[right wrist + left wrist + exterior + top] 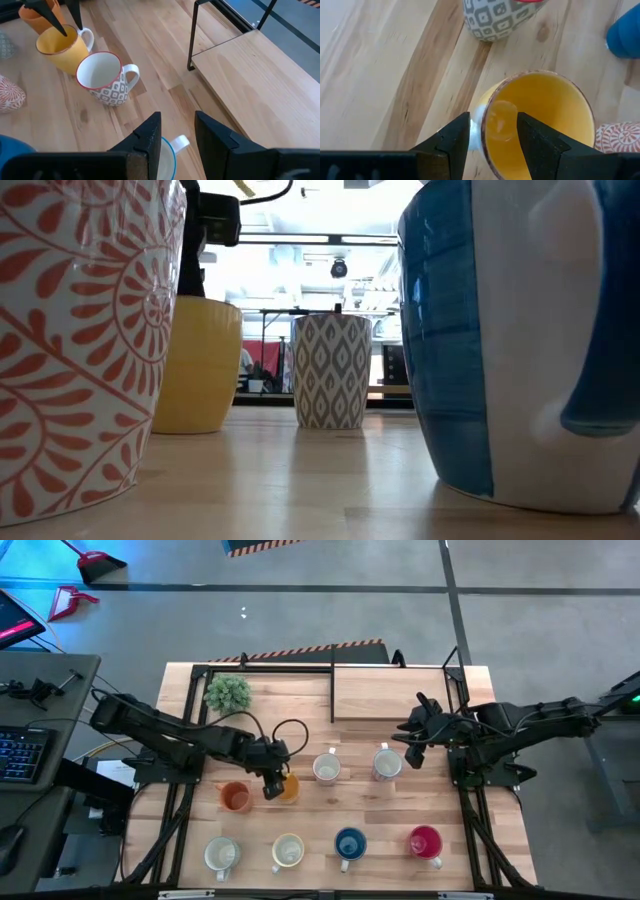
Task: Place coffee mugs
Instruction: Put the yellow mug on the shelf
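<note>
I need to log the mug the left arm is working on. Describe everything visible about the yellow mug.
The yellow mug is a round, glossy, ceramic-looking cup, yellow-orange inside and out, with a white side handle. It stands upright and empty on the wooden table, in the back row between an orange mug and a grey-patterned mug, apart from both. The left gripper is right above it, its open fingers straddling the rim on the handle side; actual contact cannot be told.
</note>
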Action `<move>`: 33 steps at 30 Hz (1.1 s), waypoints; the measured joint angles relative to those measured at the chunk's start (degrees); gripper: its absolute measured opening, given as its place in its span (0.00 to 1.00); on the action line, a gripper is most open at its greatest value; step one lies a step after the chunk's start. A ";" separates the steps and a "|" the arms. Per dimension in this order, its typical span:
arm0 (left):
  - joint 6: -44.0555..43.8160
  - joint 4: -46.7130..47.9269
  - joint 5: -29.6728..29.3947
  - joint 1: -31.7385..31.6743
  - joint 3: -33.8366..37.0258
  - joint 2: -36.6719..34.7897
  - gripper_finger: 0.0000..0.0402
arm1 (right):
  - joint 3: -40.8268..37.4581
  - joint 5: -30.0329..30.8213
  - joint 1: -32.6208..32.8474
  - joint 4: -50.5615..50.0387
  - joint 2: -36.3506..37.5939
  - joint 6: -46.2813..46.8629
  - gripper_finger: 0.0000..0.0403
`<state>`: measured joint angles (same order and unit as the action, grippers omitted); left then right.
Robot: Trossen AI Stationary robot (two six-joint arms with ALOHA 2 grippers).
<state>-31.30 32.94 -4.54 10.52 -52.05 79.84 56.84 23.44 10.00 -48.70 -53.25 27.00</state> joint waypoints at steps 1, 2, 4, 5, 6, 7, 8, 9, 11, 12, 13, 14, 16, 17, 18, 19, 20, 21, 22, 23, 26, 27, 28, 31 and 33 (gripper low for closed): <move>0.06 0.26 0.03 0.00 0.00 0.42 0.38 | 0.00 0.00 0.00 -0.03 0.00 0.00 0.25; 0.30 0.69 0.04 0.00 0.07 0.75 0.38 | 0.00 0.00 0.00 -0.03 0.00 -0.05 0.25; 0.52 -0.08 0.04 0.00 0.04 1.81 0.38 | 0.00 0.00 0.00 -0.11 0.00 -0.28 0.25; 0.56 0.17 0.01 -0.02 0.02 2.52 0.38 | 0.00 0.00 0.00 -0.23 0.00 -0.30 0.25; 0.57 0.16 -0.04 -0.02 0.02 3.08 0.38 | 0.00 0.00 0.00 -0.33 0.00 -0.28 0.25; 0.52 0.03 0.02 -0.02 0.02 3.60 0.38 | 0.00 0.00 0.00 -0.33 0.00 -0.31 0.25; 0.51 -0.15 0.03 0.00 0.02 4.12 0.38 | 0.00 -0.01 0.00 -0.38 0.00 -0.31 0.25; 0.52 -0.23 0.04 0.00 0.02 4.52 0.38 | 0.00 -0.01 0.00 -0.40 0.00 -0.31 0.25; 1.02 -0.16 0.09 0.00 0.02 5.38 0.38 | 0.00 0.00 0.00 -0.42 0.00 -0.43 0.25; 1.40 -0.14 0.28 0.00 0.02 5.74 0.38 | 0.00 0.00 0.00 -0.40 0.00 -0.44 0.25; 1.42 -0.08 0.71 0.00 0.02 6.09 0.38 | 0.00 0.00 0.00 -0.40 0.00 -0.45 0.25; 1.45 -0.26 1.05 0.00 0.02 6.48 0.38 | 0.00 0.00 0.00 -0.40 0.00 -0.44 0.25; 1.52 -0.24 1.17 0.00 0.02 7.16 0.38 | 0.00 0.00 0.00 -0.40 0.00 -0.46 0.25; 1.52 -0.14 1.20 0.00 0.04 7.33 0.38 | 0.00 0.00 0.00 -0.40 0.00 -0.46 0.25; 1.54 -0.64 1.20 0.00 0.04 7.54 0.38 | 0.00 0.00 0.00 -0.44 0.00 -0.44 0.25; 1.59 -1.04 1.20 0.00 0.04 7.64 0.38 | 0.00 0.00 0.00 -0.44 0.00 -0.46 0.25; 1.90 -1.07 1.20 -0.01 0.04 7.65 0.38 | 0.00 0.00 0.00 -0.46 0.00 -0.47 0.25; 2.29 -1.34 1.19 -0.02 0.04 7.64 0.38 | 0.00 0.00 0.00 -0.54 0.02 -0.59 0.25; 2.76 -1.70 1.13 -0.05 0.04 7.64 0.38 | 0.00 0.00 0.00 -0.74 0.01 -0.94 0.25; 2.99 -1.84 0.99 -0.05 0.04 7.64 0.37 | 0.00 -0.02 0.00 -0.97 0.00 -1.27 0.25; 3.92 -1.69 0.83 -0.43 -0.19 7.64 0.34 | 0.00 0.00 0.00 -1.27 0.00 -1.51 0.25; 4.51 -1.65 0.80 -0.45 -0.42 7.64 0.32 | 0.00 0.00 0.00 -1.52 0.00 -1.53 0.25; 5.24 -1.83 0.79 -0.65 -0.65 7.64 0.29 | 0.00 0.00 0.00 -1.56 0.02 -1.53 0.25; 6.51 -2.05 0.82 -1.35 -0.92 7.64 0.20 | 0.00 0.00 0.00 -1.93 0.01 -1.53 0.25; 7.13 -1.78 0.85 -1.99 -0.92 7.64 0.13 | 0.00 0.02 0.00 -2.14 0.00 -1.53 0.25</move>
<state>-24.17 31.16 -3.68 8.54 -52.97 87.48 56.84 23.46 10.00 -50.84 -53.25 25.47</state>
